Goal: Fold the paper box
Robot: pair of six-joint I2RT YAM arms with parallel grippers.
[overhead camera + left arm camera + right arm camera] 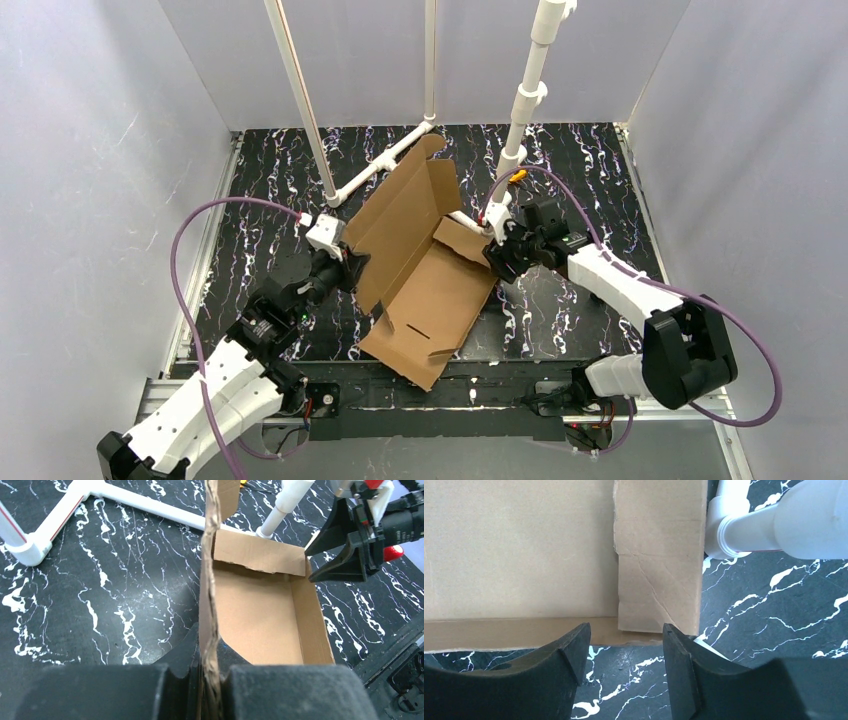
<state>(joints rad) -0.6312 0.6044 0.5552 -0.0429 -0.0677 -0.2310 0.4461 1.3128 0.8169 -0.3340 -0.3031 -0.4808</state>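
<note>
Top external view: the half-formed box (430, 300) lies mid-table (590, 170), its long axis running roughly near to far between the two arms. The left gripper (348, 268) is clamped on the left panel (395, 225), which stands upright along the box's left side. The left wrist view shows the fingers pinched tight on that panel's corrugated edge. The right gripper (493, 248) sits at the far right corner with its jaws moderately spread and holding nothing. The right wrist view shows the end flap (659, 575) just ahead of the fingertips, its lower edge falling in the gap between them. Whether either finger touches the cardboard cannot be told. The low right wall (514, 632) runs off to the left of that view. The coming move likely turns on this flap: it lies directly before the right gripper, towards the box's inside, and the right arm is far nearer to it. The left arm appears committed to bracing the panel.
</note>
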